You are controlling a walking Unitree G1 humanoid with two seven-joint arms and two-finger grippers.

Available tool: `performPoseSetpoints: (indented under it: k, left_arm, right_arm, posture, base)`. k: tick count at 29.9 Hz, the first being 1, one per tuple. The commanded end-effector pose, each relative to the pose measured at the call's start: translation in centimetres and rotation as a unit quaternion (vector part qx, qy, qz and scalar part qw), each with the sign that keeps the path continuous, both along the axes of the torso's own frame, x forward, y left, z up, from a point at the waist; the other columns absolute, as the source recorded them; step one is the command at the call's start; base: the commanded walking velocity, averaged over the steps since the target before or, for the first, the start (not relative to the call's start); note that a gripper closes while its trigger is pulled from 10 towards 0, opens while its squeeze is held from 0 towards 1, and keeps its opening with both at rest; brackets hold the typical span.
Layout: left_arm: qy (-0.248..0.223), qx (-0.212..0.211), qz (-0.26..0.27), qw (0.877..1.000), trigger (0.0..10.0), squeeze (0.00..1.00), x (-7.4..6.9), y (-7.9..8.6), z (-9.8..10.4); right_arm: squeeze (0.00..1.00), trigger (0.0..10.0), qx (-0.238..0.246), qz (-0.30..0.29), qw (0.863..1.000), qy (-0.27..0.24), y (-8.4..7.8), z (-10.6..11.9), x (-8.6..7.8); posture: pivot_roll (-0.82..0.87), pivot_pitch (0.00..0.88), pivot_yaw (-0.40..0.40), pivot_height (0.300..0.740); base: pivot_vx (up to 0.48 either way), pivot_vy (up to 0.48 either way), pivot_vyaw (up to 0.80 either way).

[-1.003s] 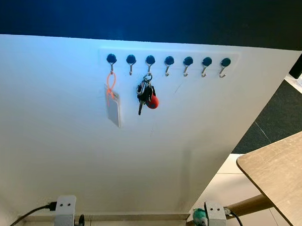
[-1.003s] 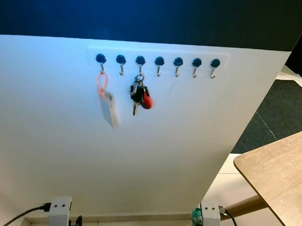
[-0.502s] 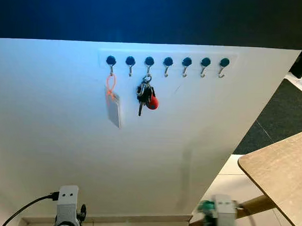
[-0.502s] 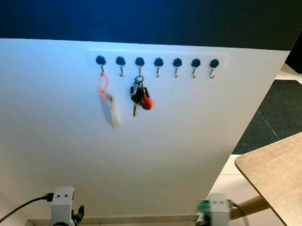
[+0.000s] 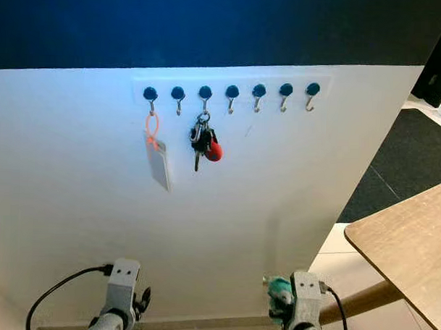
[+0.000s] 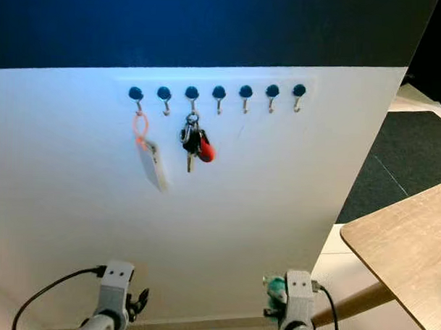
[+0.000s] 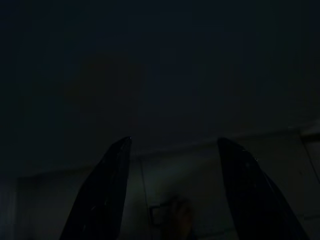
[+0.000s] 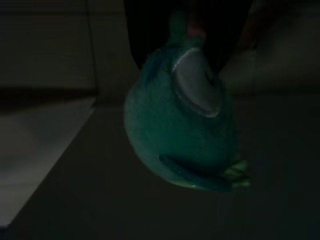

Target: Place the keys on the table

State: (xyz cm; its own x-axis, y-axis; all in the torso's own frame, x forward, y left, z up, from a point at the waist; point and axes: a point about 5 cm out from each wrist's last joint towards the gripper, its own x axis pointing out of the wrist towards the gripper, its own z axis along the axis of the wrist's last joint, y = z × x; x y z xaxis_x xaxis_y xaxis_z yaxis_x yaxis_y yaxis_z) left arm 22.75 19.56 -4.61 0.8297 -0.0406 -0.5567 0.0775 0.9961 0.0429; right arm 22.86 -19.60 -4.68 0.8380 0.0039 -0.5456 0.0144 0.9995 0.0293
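White wall [image 5: 96, 204] carries 7 hooks; keys [image 5: 205, 140] hang from hook 3, high above both hands; left hand [image 7: 172, 200] released; right hand grasping a green plush toy [image 8: 182, 135]; tabletop [image 5: 410, 244] at right.

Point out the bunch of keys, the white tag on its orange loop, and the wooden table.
bunch of keys [image 5: 204, 140], left eye view, on the dark keys beside the red fob.
white tag [image 5: 157, 163], left eye view, on the tag's flat face.
wooden table [image 5: 410, 240], left eye view, on the bare tabletop.
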Motion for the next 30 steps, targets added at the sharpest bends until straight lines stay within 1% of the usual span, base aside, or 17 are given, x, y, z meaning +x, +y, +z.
performPoseSetpoints:
  k: [1,4,7,8,9,11,12,13,15,18,19,20,23,24,25,27,30]
  left_arm:
    - [0.008,0.023,0.031,0.999,10.0,0.0,-0.4,2.1,0.1]
    - [0.002,0.042,0.048,0.998,10.0,0.0,-0.7,4.0,0.4]
    - [0.006,0.047,0.046,0.998,10.0,0.0,-0.9,4.2,0.3]
    - [0.016,0.049,0.025,0.998,10.0,0.0,-1.3,3.5,-0.1]
    - [0.016,0.049,0.025,0.998,10.0,0.0,-1.3,3.5,-0.1]
    - [-0.004,0.015,0.006,1.0,10.0,0.0,-0.5,1.0,0.0]
    - [-0.004,0.015,0.006,1.0,10.0,0.0,-0.5,1.0,0.0]
    - [-0.019,-0.011,-0.001,1.0,10.0,0.0,0.2,-0.8,0.3]
    - [-0.011,-0.015,0.006,1.0,10.0,0.0,0.2,-1.1,0.1]
    - [-0.001,-0.007,0.021,1.0,10.0,0.0,-0.2,-0.4,-0.2]
    - [-0.001,-0.007,0.021,1.0,10.0,0.0,-0.2,-0.4,-0.2]
    - [0.002,0.0,0.031,1.0,10.0,0.0,-0.6,0.7,-0.3]
    - [0.004,0.004,0.036,0.999,10.0,0.0,-0.8,1.2,-0.3]
    - [0.007,0.012,0.043,0.999,10.0,0.0,-1.0,1.9,-0.3]
    - [0.007,0.012,0.043,0.999,10.0,0.0,-1.0,1.9,-0.3]
    - [0.026,0.032,0.057,0.998,10.0,0.0,-1.9,3.3,-0.6]
    - [0.027,0.031,0.054,0.998,10.0,0.0,-1.9,3.1,-0.7]
  right_arm:
    - [0.0,10.0,-0.015,-0.03,0.999,0.002,-1.6,0.0,-0.3]
    - [0.0,10.0,-0.035,-0.055,0.998,0.002,-3.7,0.5,-0.3]
    - [0.0,10.0,-0.04,-0.056,0.998,0.008,-4.0,0.5,-0.4]
    - [0.0,10.0,-0.051,-0.036,0.998,0.025,-3.4,0.1,-0.5]
    - [0.0,10.0,-0.051,-0.036,0.998,0.025,-3.4,0.1,-0.5]
    - [0.0,10.0,-0.018,-0.014,1.0,0.007,-1.2,0.3,0.3]
    - [0.0,10.0,-0.018,-0.014,1.0,0.007,-1.2,0.3,0.3]
    - [0.0,10.0,0.009,0.002,1.0,-0.012,0.4,0.6,1.1]
    - [0.0,10.0,0.001,0.012,1.0,-0.009,0.7,0.6,1.1]
    - [0.0,10.0,-0.018,-0.009,1.0,0.006,-0.9,0.3,0.5]
    - [0.0,10.0,-0.018,-0.009,1.0,0.006,-0.9,0.3,0.5]
    - [0.0,10.0,-0.032,-0.033,0.999,0.013,-2.7,0.2,-0.2]
    - [0.0,10.0,-0.039,-0.043,0.998,0.016,-3.4,0.2,-0.5]
    - [0.0,10.0,-0.047,-0.057,0.997,0.019,-4.4,0.2,-0.9]
    - [0.0,10.0,-0.047,-0.057,0.997,0.019,-4.4,0.2,-0.9]
    - [0.0,10.0,-0.06,-0.059,0.996,0.034,-4.9,-0.1,-1.7]
    - [0.0,10.0,-0.059,-0.049,0.996,0.037,-4.5,-0.3,-1.7]
  posture:
    - [0.0,0.0,0.03,0.74]
    - [0.0,0.001,0.029,0.74]
    - [0.0,0.008,0.023,0.74]
    - [0.0,0.015,0.016,0.74]
    - [0.0,0.015,0.016,0.74]
    - [0.0,0.018,0.0,0.74]
    - [0.0,0.018,0.0,0.74]
    - [0.0,0.029,-0.004,0.74]
    - [-0.01,0.039,-0.005,0.74]
    - [-0.01,0.043,-0.004,0.74]
    - [-0.01,0.043,-0.004,0.74]
    - [-0.01,0.038,-0.001,0.74]
    - [-0.01,0.036,-0.001,0.74]
    - [-0.01,0.038,-0.001,0.74]
    - [-0.01,0.038,-0.001,0.74]
    - [0.0,0.043,0.001,0.74]
    - [0.0,0.047,0.002,0.74]
  base:
    - [0.0,0.0,0.0]
    - [0.0,0.0,0.0]
    - [0.0,0.0,0.0]
    - [0.0,0.0,0.0]
    - [0.0,0.0,0.0]
    - [0.0,0.0,0.0]
    - [0.0,0.0,0.0]
    - [0.0,0.0,0.0]
    - [0.0,0.0,0.0]
    - [0.0,0.0,0.0]
    - [0.0,0.0,0.0]
    - [0.0,0.0,0.0]
    - [0.0,0.0,0.0]
    - [0.0,0.0,0.0]
    - [0.0,0.0,0.0]
    - [0.0,0.0,0.0]
    - [0.0,0.0,0.0]
